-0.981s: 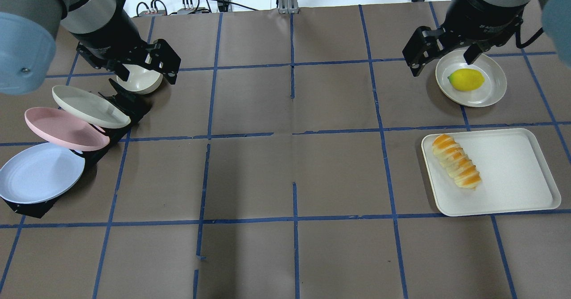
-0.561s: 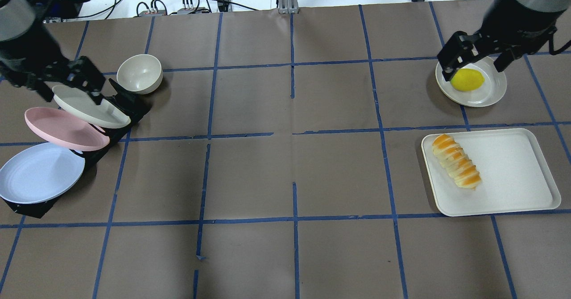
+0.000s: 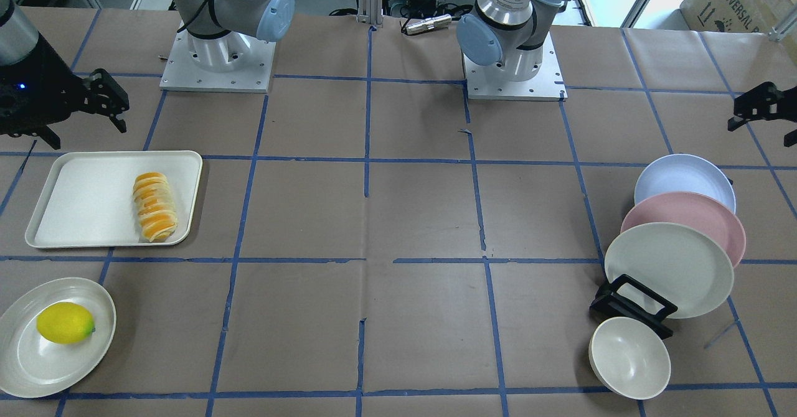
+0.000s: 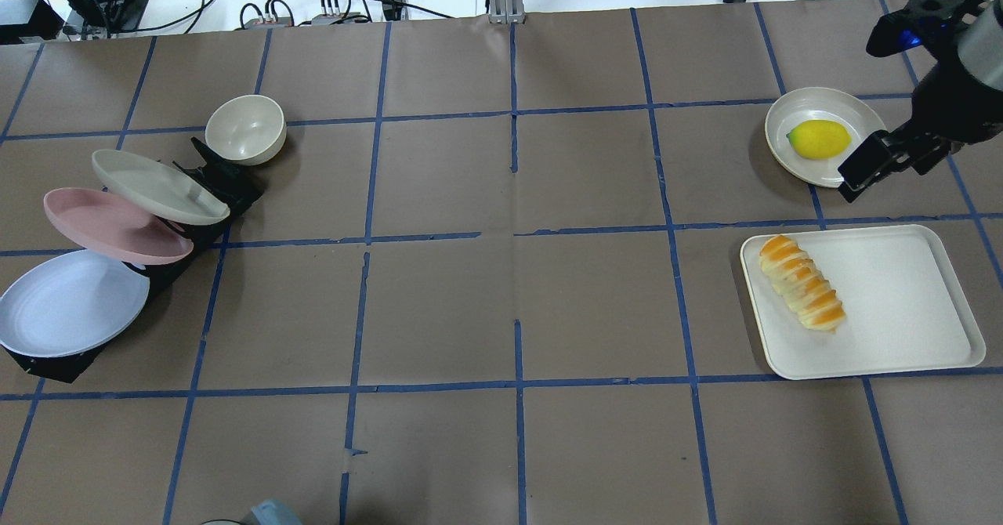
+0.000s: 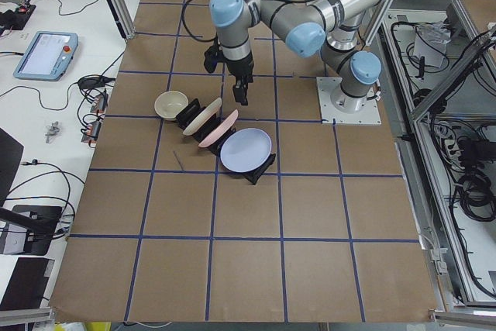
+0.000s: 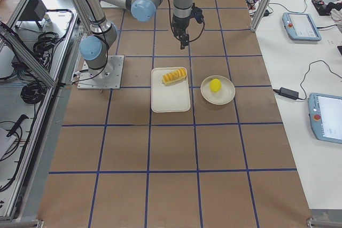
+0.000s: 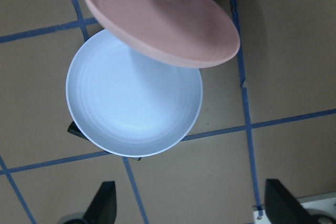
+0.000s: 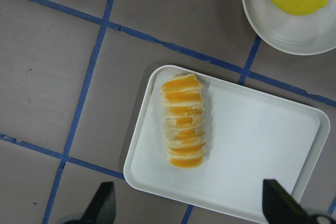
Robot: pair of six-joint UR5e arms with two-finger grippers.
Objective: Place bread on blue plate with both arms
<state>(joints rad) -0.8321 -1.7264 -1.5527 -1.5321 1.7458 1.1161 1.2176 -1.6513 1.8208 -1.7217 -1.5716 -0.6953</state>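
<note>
- Here's the bread (image 4: 802, 294), down at the right end of the table (image 4: 517, 290), lying flat on a white tray (image 4: 909, 364).
- It sits on the part of the tray towards the table's middle, well clear of the other rim.
- Its long axis runs roughly from the robot's edge to the operators' edge. It is a touch skewed, with the operators'-side tip nearer the table's middle and the robot-side tip nearer the right end.
- The orange and cream ridges cut straight across that axis.
- The right end effector (image 8: 190, 205) hangs in the air over the right end. Its two fingers are spread wide with nothing between them, and its wrist view looks straight down on the bread.
- Just past the tray towards the operators' edge, a lemon (image 4: 819, 139) rests on a small cream plate (image 4: 782, 114).
- Over to the left end now: the blue plate (image 4: 70, 303) leans tilted in a black rack (image 4: 48, 366), in the slot nearest the robot's edge.
- A pink plate (image 4: 110, 223) overlaps its far rim and a cream plate (image 4: 157, 186) stands behind that. A bowl (image 4: 244, 129) sits just beyond the rack.
- The left end effector (image 7: 191, 208) hovers above the blue plate, fingers wide apart and gripping nothing, with the plate's face taking up part of its wrist view.
- Bread and blue plate are at opposite ends of the table.
</note>
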